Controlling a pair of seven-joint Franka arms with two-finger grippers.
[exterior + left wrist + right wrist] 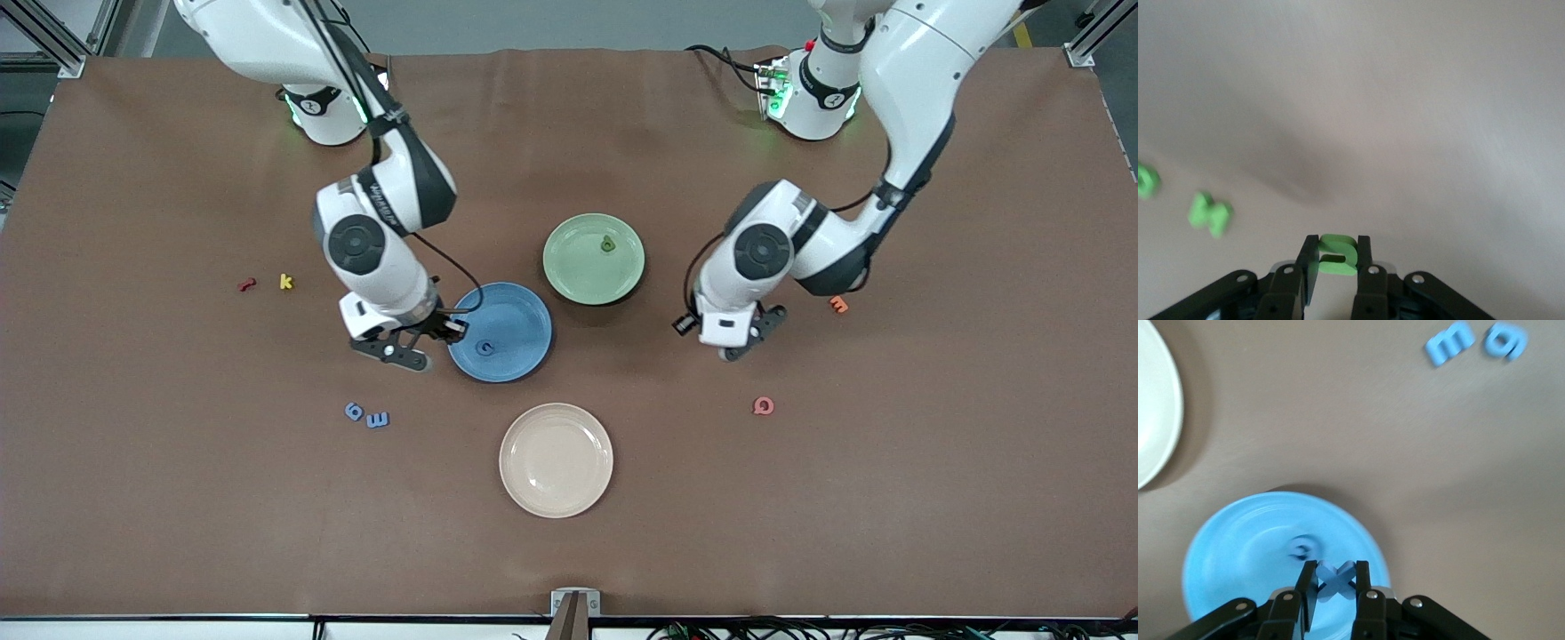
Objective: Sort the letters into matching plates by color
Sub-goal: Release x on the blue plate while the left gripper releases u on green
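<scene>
Over the blue plate's (524, 316) nine-o'clock rim, a blue letter (1335, 579) is clamped by the right gripper (1335, 590). A green letter (1337, 254) is pinched by the left gripper (1337, 267) above bare table (800, 498).

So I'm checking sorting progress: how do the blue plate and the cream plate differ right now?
The blue plate holds one blue letter; the cream plate holds nothing. The blue plate has the right pincer, shut on a blue letter, at its rim; no pincer is near the cream plate. The cream plate lies nearer the front camera than the blue plate. Both are round, shallow and alike in size.
</scene>
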